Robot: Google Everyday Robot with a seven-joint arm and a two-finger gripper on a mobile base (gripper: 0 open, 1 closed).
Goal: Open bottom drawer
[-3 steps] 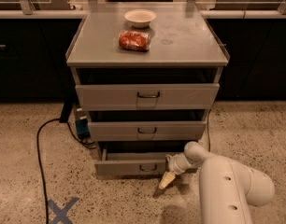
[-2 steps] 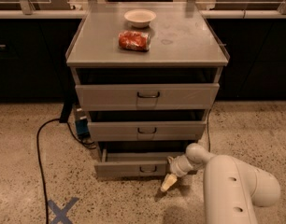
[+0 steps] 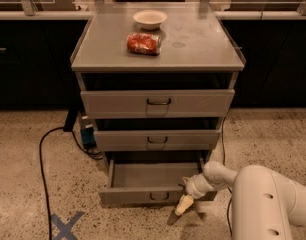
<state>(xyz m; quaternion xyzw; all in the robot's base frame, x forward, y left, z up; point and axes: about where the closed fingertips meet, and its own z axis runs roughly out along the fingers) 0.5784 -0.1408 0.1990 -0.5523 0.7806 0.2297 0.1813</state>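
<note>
Hovering low at right end of bottom drawer (image 3: 143,177) front, gripper (image 3: 185,203) points down toward floor (image 3: 273,149), beside handle (image 3: 159,196) but not on it. Drawer sits at cabinet (image 3: 198,49) base, tray exposed, jutting past middle drawer (image 3: 157,140). Gripper spread wide; nothing seen in its hold. Pull looks nearly done. Likely next: back away cleanly, or regrip handle for fuller opening.

I find the cream-tipped gripper (image 3: 185,204) at the right front corner of the shallow grey metal bottom drawer (image 3: 143,178), hiding that end of its front panel. The bulky white robot arm (image 3: 265,204) is cut off by the lower and right edges. The label on the crumpled red packet (image 3: 143,43) is too blurred for me to read.
</note>
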